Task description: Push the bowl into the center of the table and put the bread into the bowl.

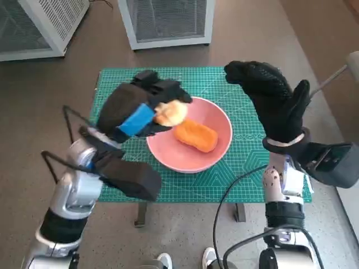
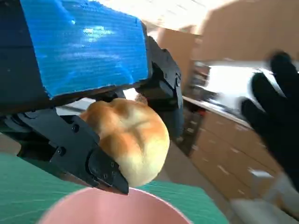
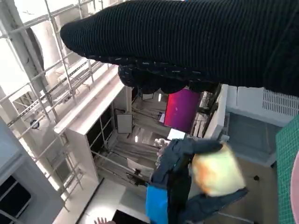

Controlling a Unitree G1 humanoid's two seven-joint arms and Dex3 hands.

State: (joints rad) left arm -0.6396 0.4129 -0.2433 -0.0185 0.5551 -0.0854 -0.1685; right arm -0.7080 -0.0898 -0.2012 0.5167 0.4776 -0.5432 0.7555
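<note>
A pink bowl (image 1: 210,120) stands near the middle of the green mat (image 1: 235,174), with an orange bread piece (image 1: 195,135) lying inside it. My left hand (image 1: 134,112) holds a pale round bread roll (image 1: 170,112) just over the bowl's left rim. The left wrist view shows the roll (image 2: 128,135) gripped between black fingers (image 2: 79,149) above the pink rim (image 2: 117,207). My right hand (image 1: 275,98) is raised above the mat's right side with fingers spread and holding nothing. In the right wrist view the glove (image 3: 196,42) spans the picture and the roll (image 3: 217,175) shows beyond it.
The mat covers a small table whose front edge (image 1: 224,199) is near my arms. Two white mesh cabinets (image 1: 168,19) stand on the floor behind the table. Cables (image 1: 230,224) hang by my right forearm. Shoes (image 1: 162,260) show below the table.
</note>
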